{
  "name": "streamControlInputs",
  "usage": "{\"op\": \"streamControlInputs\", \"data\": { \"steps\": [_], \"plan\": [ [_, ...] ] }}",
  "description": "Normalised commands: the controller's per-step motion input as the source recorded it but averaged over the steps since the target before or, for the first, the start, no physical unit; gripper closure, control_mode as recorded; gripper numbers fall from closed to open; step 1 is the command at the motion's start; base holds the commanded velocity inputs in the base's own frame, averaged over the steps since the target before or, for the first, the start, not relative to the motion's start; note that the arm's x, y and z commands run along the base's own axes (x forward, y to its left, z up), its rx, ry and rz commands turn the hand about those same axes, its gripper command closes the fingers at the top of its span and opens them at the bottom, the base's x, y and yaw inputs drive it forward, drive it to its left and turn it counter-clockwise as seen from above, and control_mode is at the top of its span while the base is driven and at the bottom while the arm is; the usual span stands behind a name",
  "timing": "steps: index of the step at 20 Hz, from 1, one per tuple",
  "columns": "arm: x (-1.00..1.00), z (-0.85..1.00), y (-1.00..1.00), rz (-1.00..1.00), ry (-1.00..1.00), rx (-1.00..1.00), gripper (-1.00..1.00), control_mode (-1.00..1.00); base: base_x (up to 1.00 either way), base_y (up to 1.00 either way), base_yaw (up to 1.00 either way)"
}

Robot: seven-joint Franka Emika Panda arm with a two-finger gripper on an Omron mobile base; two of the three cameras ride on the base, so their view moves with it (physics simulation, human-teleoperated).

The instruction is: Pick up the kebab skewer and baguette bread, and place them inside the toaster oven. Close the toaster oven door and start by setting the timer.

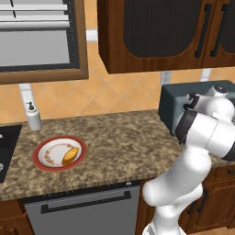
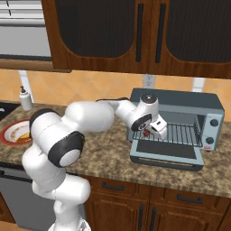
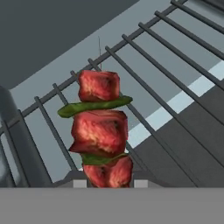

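On the far left of the counter you have the red-rimmed plate (image 1: 40, 161), and the baguette bread (image 1: 69, 156) lies on it, well apart from the arm. It waits for a later trip, I think.

Moving right, the arm reaches across the counter to the toaster oven (image 2: 180, 103), which stands at the right end. The toaster oven door (image 2: 166, 152) is dropped down flat, so the mouth is open toward you. The gripper (image 2: 152, 131) is at the left part of this mouth, just above the near edge of the wire rack (image 2: 182, 134).

The claw is pinching the kebab skewer (image 3: 99, 131) at its lower end (in the hand view the meat chunks rise straight from between the two finger tips). So the long axis of the skewer runs along the line of the gripper, pointing away from the hand and into the oven.

This is the relation which matters for you: the rack bars (image 3: 175, 78) lie beneath and beyond the skewer tip, running deep toward the back wall. The skewer seems to hang over the rack; whether it touches, I cannot tell. In my judgement, the next move is to lower it until it rests across the bars, then spread the claw.
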Motion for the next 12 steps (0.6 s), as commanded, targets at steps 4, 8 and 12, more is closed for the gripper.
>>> {"op": "streamControlInputs", "data": {
  "steps": [4, 8, 12],
  "plan": [
    [-0.18, -0.23, -0.03, 0.00, -0.01, 0.00, -1.00, -1.00, 0.00, 0.00, 0.00],
    [-0.12, 0.00, 0.01, 0.00, -0.07, 0.00, -1.00, -1.00, 0.00, 0.00, 0.00],
    [-0.25, 0.22, 0.06, 0.00, -0.09, 0.00, -1.00, -1.00, 0.00, 0.00, 0.00]
  ]
}}
